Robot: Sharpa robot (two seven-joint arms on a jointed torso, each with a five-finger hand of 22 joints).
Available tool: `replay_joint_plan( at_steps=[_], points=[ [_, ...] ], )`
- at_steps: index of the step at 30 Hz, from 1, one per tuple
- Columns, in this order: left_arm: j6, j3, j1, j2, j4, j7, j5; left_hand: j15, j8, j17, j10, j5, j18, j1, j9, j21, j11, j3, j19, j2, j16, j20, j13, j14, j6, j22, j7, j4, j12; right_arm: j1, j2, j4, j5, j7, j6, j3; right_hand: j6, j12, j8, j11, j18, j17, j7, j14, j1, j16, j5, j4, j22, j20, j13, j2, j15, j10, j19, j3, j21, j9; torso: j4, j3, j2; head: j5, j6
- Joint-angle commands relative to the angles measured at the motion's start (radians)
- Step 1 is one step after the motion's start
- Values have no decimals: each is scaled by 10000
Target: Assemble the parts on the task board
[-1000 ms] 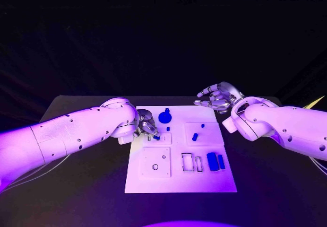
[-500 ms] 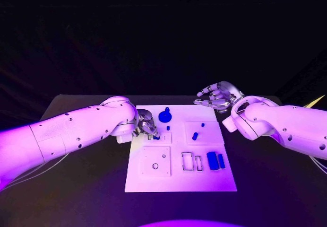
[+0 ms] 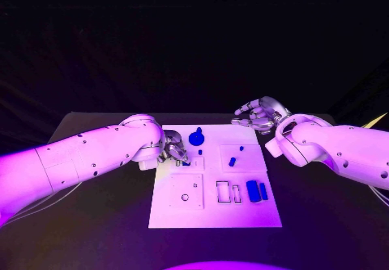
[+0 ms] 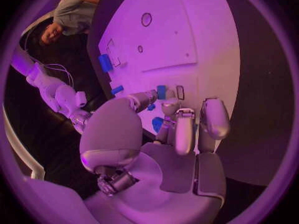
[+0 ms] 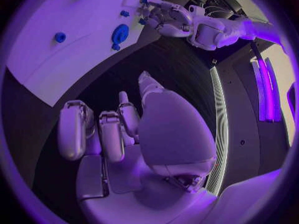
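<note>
Left silver hand (image 3: 175,151) pinches a small blue part (image 4: 161,91) at the white task board (image 3: 214,216); right silver hand (image 3: 258,116) loosely curled, holding nothing.

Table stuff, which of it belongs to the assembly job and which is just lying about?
Job: task board; blue parts, including the round one and the paired bars; left hand, at a small part.
Lying about: cables beside the left arm; right hand, idle off the board.

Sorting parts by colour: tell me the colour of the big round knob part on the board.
Blue knob part; clearest in the head view.
</note>
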Motion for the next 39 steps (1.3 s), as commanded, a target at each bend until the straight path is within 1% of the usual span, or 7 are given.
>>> replay_joint_plan(
  at_steps=[1, 8, 13, 23, 30, 31, 39],
  points=[
    [-17, -28, -36, 15, 3, -25, -7, -100, 851, 2460, 742, 300, -243, 12, 1559, 143, -216, 1605, 200, 216, 174, -57, 232, 995, 741, 185, -375, -375, 226, -7, -6, 26, -20, 2, 51, 1, -68, -58, 210, -9, 226, 1875, -22, 841, -83, -149, 117, 43, 1051, -54, 271, 267, -123, -166, -30, -424, -89, 115, 2, 7, 6, -17, -13],
    [-19, -26, -34, 35, -31, -32, 88, -140, 867, 2589, 871, 268, -255, -129, 1603, 165, -260, 1611, 255, 320, 226, -96, 333, 1048, 855, 248, -424, -343, 276, -7, -11, 23, -28, -4, 64, 1, -68, -58, 210, -9, 226, 1875, -22, 841, -83, -149, 117, 43, 1051, -54, 271, 267, -123, -166, -30, -424, -89, 115, 4, 13, -2, -13, -22],
    [44, -25, -32, 64, -63, -40, 254, -200, 882, 2794, 1076, 259, -274, -310, 1653, 195, -331, 1602, 334, 417, 310, -152, 524, 1126, 1040, 340, -503, -328, 367, -8, -13, 21, -30, -6, 65, 1, -68, -58, 210, -9, 226, 1875, -22, 841, -83, -149, 117, 43, 1051, -54, 271, 267, -123, -166, -30, -424, -89, 115, -2, 8, -9, -16, -26],
    [224, -25, -28, 125, -167, -62, 574, -283, 835, 2794, 1339, 267, -312, -517, 1668, 254, -430, 1592, 473, 494, 310, -235, 763, 1126, 1324, 520, -614, -360, 464, -8, -22, 20, -31, -18, 75, 1, -88, -70, 245, -11, 228, 1866, -24, 839, -92, -156, 117, 43, 1043, -57, 252, 274, -126, -177, -30, -438, -105, 119, 4, 9, -4, -22, -16],
    [194, -23, -26, 163, -242, -61, 624, -330, 738, 2794, 1450, 208, -329, -794, 1663, 270, -476, 1573, 534, 708, 310, -289, 836, 1126, 1513, 589, -665, -235, 460, -8, -22, 14, -32, -24, 87, 1, -88, -70, 245, -11, 228, 1866, -24, 839, -92, -156, 117, 43, 1043, -57, 252, 274, -126, -177, -30, -438, -105, 119, 1, 7, -2, -19, -7],
    [185, -22, -26, 170, -251, -60, 628, -339, 713, 2794, 1466, 186, -330, -876, 1668, 269, -484, 1572, 540, 789, 310, -300, 845, 1126, 1552, 593, -674, -189, 453, -8, -22, 14, -32, -25, 88, 1, -88, -70, 245, -11, 228, 1866, -24, 839, -92, -156, 117, 43, 1043, -57, 252, 274, -126, -177, -30, -438, -105, 119, 1, 4, -1, -23, 0],
    [149, -15, -25, 217, -310, -61, 644, -348, 683, 2794, 1473, 161, -330, -962, 1676, 264, -493, 1583, 542, 891, 310, -310, 845, 1126, 1579, 590, -683, -152, 439, -10, -18, 1, -34, -27, 98, 1, -88, -70, 245, -11, 228, 1866, -24, 839, -92, -156, 117, 43, 1043, -57, 252, 274, -126, -177, -30, -438, -105, 119, 0, 4, 0, -23, 2]
  ],
)
